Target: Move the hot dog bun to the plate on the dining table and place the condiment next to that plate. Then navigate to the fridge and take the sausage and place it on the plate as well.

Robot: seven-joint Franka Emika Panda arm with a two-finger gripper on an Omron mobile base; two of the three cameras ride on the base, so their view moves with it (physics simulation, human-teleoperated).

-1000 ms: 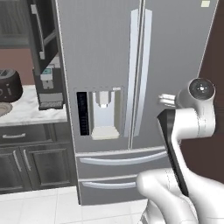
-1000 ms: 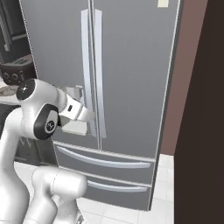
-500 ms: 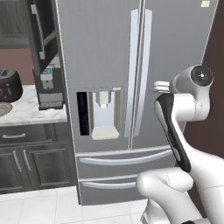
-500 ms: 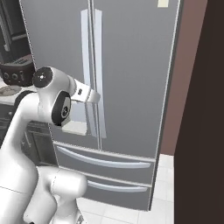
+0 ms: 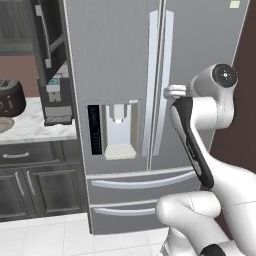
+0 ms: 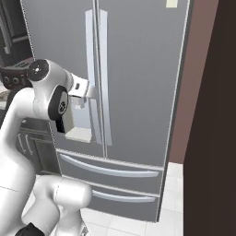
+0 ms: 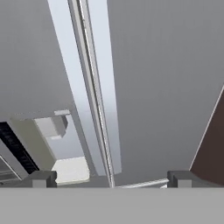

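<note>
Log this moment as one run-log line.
phase: reaching for fridge | gripper: open, empty, facing the door handles | fridge: both doors shut | sausage: not yet fetched

Your arm [image 5: 200, 120] has glossy white, rounded shells with dark joint caps. A dark band runs along one link. Your gripper [image 7: 109, 177] has two small dark fingertips.

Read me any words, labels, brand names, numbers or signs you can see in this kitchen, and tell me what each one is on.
No text can be read.
Pale sticker on the fridge upper right door: blank or too small to tell.
Dark panel beside the water dispenser: no legible marks.
Coffee machine on the counter: light patch, blurred.
Toaster: front dials, nothing readable.
</note>
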